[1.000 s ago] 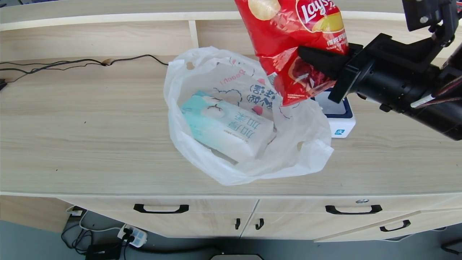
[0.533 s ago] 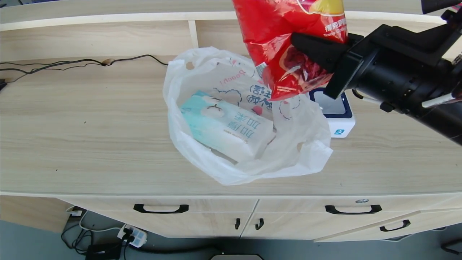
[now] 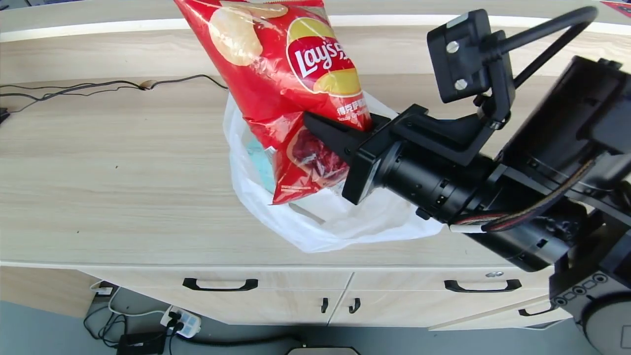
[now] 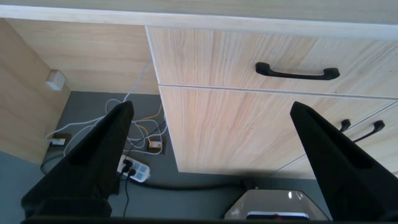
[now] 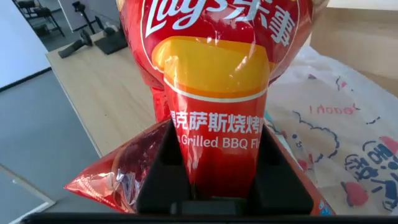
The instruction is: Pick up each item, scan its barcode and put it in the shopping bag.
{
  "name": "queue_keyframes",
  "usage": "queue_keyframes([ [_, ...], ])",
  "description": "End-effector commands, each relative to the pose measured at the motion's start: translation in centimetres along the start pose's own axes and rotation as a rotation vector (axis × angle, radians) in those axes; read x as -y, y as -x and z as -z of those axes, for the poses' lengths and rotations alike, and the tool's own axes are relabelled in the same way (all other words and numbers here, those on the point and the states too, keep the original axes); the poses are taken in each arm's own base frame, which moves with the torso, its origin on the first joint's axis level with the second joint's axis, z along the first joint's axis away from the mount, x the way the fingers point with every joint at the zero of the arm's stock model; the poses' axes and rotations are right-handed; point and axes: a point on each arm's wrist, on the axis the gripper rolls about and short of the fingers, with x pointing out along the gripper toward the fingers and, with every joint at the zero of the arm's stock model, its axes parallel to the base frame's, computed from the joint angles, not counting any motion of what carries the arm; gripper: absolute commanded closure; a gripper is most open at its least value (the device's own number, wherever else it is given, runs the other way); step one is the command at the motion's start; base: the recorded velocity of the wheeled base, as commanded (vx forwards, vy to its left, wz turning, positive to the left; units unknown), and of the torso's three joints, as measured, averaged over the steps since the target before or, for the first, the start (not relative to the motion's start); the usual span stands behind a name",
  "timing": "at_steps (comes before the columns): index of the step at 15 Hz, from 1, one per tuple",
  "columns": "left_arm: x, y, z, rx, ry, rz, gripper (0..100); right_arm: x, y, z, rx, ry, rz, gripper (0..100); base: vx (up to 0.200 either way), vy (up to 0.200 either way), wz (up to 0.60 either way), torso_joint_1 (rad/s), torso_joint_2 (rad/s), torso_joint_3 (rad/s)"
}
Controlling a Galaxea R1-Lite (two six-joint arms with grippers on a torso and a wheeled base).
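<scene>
My right gripper (image 3: 328, 135) is shut on the lower part of a red bag of chips (image 3: 283, 79), which hangs upright in the air over the white shopping bag (image 3: 340, 222) on the counter. In the right wrist view the chips bag (image 5: 214, 81) is pinched between the black fingers (image 5: 163, 165), with the shopping bag (image 5: 339, 130) below and beside it. A pale teal pack (image 3: 256, 158) inside the bag peeks out behind the chips. My left gripper (image 4: 214, 162) hangs open below counter level, facing the drawer fronts, with nothing between its fingers.
Black cables (image 3: 88, 86) lie along the back left of the wooden counter (image 3: 123, 187). A raised shelf (image 3: 123, 24) runs along the back. Drawers with black handles (image 3: 219, 284) sit under the counter; a power strip (image 3: 182, 323) lies on the floor.
My right arm has swung left and toward me with the chips bag, bringing it from beside the scanner to above the shopping bag. The arm now hides the white scanner.
</scene>
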Motion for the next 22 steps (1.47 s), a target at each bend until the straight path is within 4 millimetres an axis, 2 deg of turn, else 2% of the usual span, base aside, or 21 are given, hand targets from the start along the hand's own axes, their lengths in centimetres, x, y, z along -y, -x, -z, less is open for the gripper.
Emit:
queue_keyframes([
  [1, 0.0, 0.0, 0.0, 0.001, 0.0, 0.0, 0, 0.1, -0.8, 3.5, -0.064, -0.025, 0.007, 100, 0.0, 0.0, 0.0, 0.0, 0.0, 0.0],
  [6, 0.0, 0.0, 0.0, 0.001, 0.0, 0.0, 0, 0.9, 1.6, 6.0, -0.142, 0.021, 0.03, 100, 0.0, 0.0, 0.0, 0.0, 0.0, 0.0],
  [12, 0.0, 0.0, 0.0, 0.001, 0.0, 0.0, 0, 5.9, 2.0, 6.4, -0.136, 0.11, 0.069, 100, 0.0, 0.0, 0.0, 0.0, 0.0, 0.0],
  [16, 0.0, 0.0, 0.0, 0.001, 0.0, 0.001, 0, 5.2, 1.6, 6.8, -0.143, 0.117, 0.048, 100, 0.0, 0.0, 0.0, 0.0, 0.0, 0.0],
  [17, 0.0, 0.0, 0.0, 0.001, 0.0, 0.0, 0, 5.2, 1.5, 6.7, -0.14, 0.117, 0.05, 0, 0.0, 0.0, 0.0, 0.0, 0.0, 0.0],
  [22, 0.0, 0.0, 0.0, 0.001, 0.0, 0.0, 0, 5.5, 1.0, 6.0, -0.104, 0.103, 0.058, 0, 0.0, 0.0, 0.0, 0.0, 0.0, 0.0],
])
